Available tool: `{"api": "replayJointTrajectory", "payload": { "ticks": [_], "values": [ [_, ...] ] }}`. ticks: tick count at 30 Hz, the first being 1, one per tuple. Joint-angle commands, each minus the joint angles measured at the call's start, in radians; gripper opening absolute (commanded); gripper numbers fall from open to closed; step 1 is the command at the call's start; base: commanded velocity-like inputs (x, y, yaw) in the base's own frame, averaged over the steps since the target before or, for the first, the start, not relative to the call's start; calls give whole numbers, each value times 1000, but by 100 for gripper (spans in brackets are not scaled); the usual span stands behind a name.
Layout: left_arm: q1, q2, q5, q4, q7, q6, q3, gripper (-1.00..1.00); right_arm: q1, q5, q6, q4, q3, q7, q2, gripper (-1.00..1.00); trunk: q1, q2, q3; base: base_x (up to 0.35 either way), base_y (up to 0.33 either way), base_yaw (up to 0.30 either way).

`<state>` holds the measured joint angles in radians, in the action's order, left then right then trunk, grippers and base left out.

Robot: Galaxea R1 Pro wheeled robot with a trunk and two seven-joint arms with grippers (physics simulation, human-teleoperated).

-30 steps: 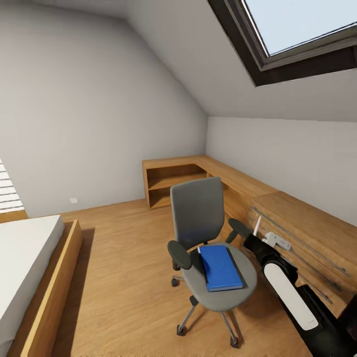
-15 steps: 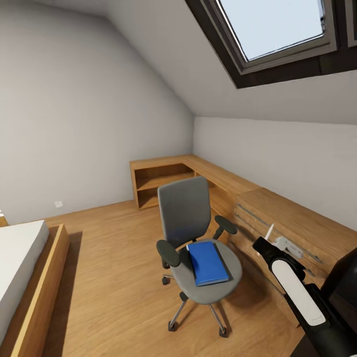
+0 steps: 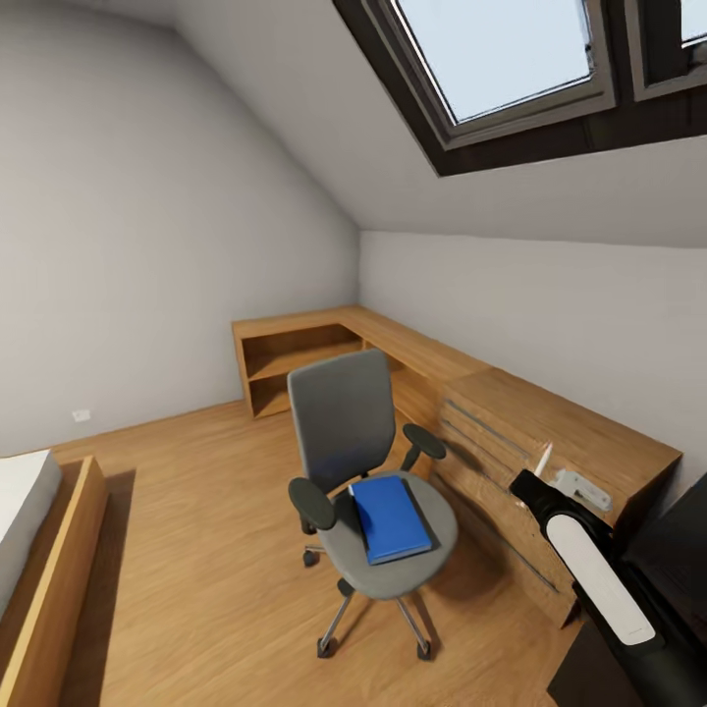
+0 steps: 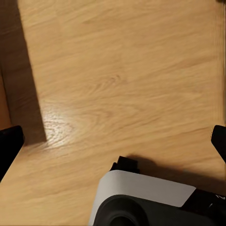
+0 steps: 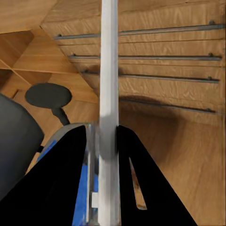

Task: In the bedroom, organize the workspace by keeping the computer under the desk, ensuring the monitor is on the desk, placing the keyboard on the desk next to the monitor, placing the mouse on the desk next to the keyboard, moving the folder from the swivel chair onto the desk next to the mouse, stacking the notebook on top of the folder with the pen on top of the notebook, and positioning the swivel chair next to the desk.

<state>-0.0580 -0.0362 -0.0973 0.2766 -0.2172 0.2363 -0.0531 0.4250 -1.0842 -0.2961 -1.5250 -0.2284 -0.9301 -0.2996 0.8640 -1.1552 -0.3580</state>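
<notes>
The swivel chair (image 3: 344, 422), grey with black armrests, stands on the wood floor in the middle of the head view. The blue folder (image 3: 389, 516) lies flat on its seat. My right gripper (image 3: 552, 475) hovers to the right of the chair, in front of the wooden chest, shut on the pen (image 3: 544, 458), a thin pale stick pointing up. In the right wrist view the pen (image 5: 108, 70) runs between the two black fingers (image 5: 70, 155) of the right gripper (image 5: 101, 131), with the folder (image 5: 81, 197) and an armrest (image 5: 48, 95) behind. My left gripper (image 4: 113, 141) is open over bare floor.
A light wood chest of drawers (image 3: 560, 422) with metal bar handles runs along the right wall, joined to a low open shelf (image 3: 295, 358) in the corner. A bed frame (image 3: 49, 550) sits at the left. A black shape (image 3: 682, 550) fills the lower right edge.
The whole view has swung to the right, so chair, shelf and bed slid left in the picture. The right gripper has kept hold of the pen.
</notes>
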Motion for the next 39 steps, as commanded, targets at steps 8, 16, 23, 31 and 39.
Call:
{"api": "replayJointTrajectory", "payload": {
  "ticks": [8,16,23,31,39],
  "values": [
    [0,-1,-9,0,2,9,-4,100,1,-3,-13,48,4,-2,-62,-100,0,-1,-2,0,0,-271],
    [0,-4,-7,0,2,12,-4,100,1,-3,-26,63,53,0,-74,-100,0,-1,-4,0,-13,-273],
    [0,-4,-7,-2,2,12,-4,100,1,1,-28,78,63,4,-95,-100,0,-1,-5,61,-245,-248],
    [0,-2,-7,-31,2,12,-2,100,2,38,-22,200,73,42,-94,-100,0,-1,-5,103,-106,-14],
    [0,-4,-6,-31,2,13,-2,100,13,43,-20,399,91,146,-107,-100,0,-1,-5,2,-2,0]
  ]
}}
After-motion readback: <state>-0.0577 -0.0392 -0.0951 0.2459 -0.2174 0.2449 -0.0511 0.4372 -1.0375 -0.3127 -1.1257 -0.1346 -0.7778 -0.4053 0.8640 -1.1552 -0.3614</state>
